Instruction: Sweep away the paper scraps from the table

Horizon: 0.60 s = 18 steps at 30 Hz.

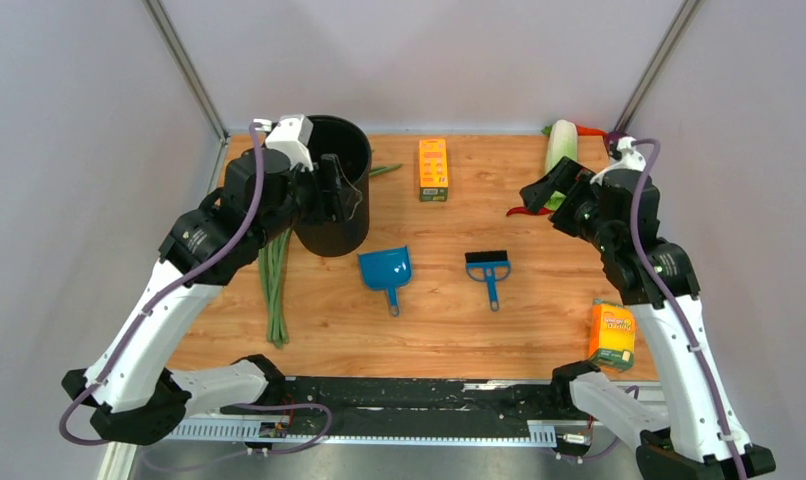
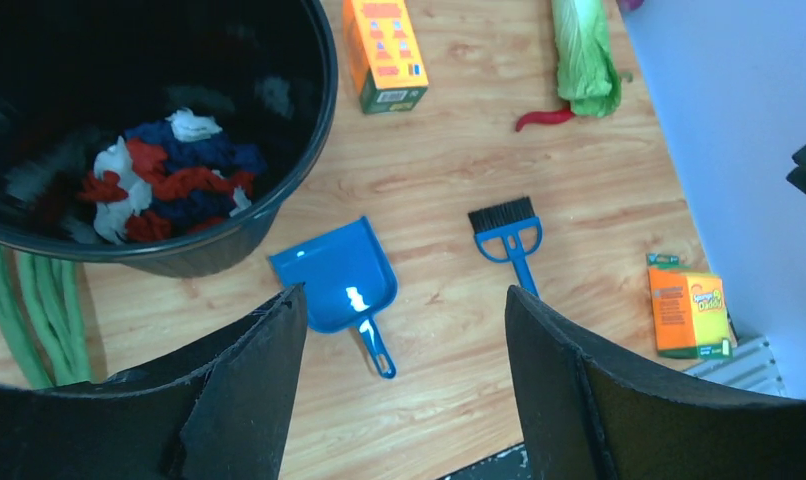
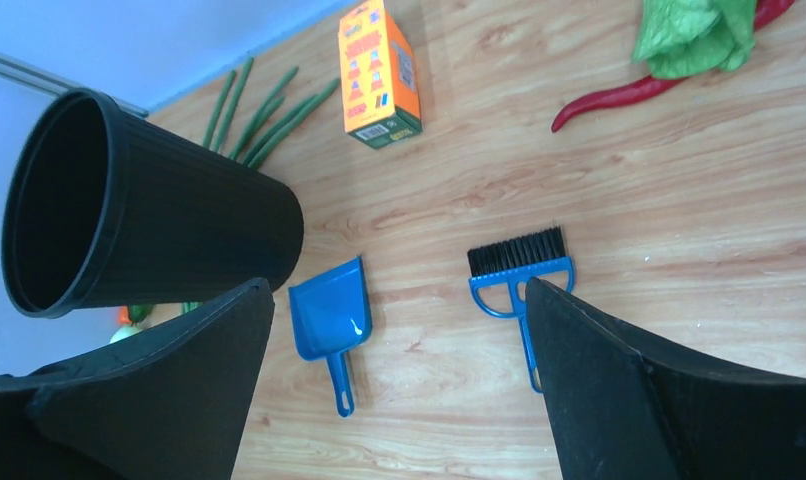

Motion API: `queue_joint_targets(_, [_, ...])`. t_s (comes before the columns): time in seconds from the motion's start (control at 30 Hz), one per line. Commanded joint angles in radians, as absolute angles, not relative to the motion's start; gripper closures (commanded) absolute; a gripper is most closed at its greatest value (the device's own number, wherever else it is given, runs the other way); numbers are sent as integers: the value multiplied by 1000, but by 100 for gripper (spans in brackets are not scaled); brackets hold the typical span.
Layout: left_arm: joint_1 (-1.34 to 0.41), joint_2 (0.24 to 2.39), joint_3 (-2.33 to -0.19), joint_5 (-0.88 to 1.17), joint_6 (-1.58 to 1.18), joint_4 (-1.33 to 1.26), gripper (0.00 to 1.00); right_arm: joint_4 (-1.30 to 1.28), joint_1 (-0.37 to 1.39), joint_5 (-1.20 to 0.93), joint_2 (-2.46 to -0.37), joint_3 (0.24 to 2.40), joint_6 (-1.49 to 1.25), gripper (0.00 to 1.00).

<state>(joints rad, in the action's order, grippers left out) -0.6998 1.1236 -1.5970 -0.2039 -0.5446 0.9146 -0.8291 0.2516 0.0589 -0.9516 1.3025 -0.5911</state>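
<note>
You have bare worktop [image 1: 439, 325] along the near edge, and you could pass between the blue dustpan [image 1: 386, 268] and the blue brush [image 1: 488, 264], lying apart mid-board. The tall black bin [image 1: 337, 215] and long beans [image 1: 275, 285] beside it block the left side; the orange box [image 1: 433, 168] stands far middle, the sponge pack [image 1: 611, 335] at the near right edge.

A robotics test lab: left arm [image 1: 157, 305] and right arm [image 1: 682, 330] mounted at the near edge of a wood-grain surface [image 1: 449, 325], boxed in by plain grey walls [image 1: 419, 60], metal posts [image 1: 185, 66] rising at the far corners.
</note>
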Motion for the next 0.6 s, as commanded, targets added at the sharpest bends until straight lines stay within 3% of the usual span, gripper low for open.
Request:
queue_joint_targets(0.0, [-695, 1094, -1649, -242, -486, 882, 21, -762, 248, 110, -881, 1298, -563, 0])
queue_joint_targets(0.57, [-686, 989, -1720, -578, -498, 1107, 17, -742, 248, 118, -825, 1239, -591, 0])
